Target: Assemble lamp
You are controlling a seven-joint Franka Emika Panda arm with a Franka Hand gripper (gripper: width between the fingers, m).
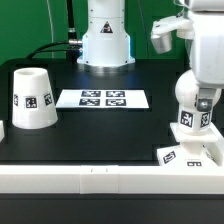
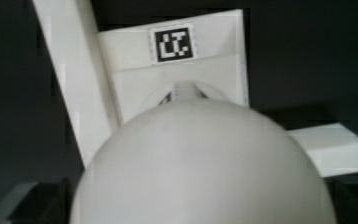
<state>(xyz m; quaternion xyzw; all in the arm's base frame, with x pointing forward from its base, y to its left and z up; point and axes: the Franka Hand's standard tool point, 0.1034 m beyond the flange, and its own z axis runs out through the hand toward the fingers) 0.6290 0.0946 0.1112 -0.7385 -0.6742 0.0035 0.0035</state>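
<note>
The black table (image 1: 100,140) is mostly bare. That suits the work, since the loose parts lie well apart and the arm (image 1: 208,50) can reach each one without knocking another. The arm comes in from the exterior view's right and bends down over the near corner.

The shade (image 1: 32,97) stands on its wide end, far off at the exterior view's left. I'd say it is parked there as the last part to go on. The marker board (image 1: 100,98) lies flat between the shade and the arm, and nothing rests on it.

The base (image 1: 195,153) lies flat at the exterior view's right, close by the white rail (image 1: 100,180) along the table's near edge. It is probably placed there so the rail keeps it from sliding when something is pressed or turned into it.

The bulb (image 1: 188,95) stands upright on the base, round head up and tagged stem down, so this looks like the seating step. From the wrist, its head fills the view with the base's tag beyond it, so the arm is lined up straight above.

The gripper (image 1: 203,100) is at the bulb's head. One finger (image 1: 207,101) lies by its side and the other is hidden, so I cannot tell whether they pinch it or stand slack.
</note>
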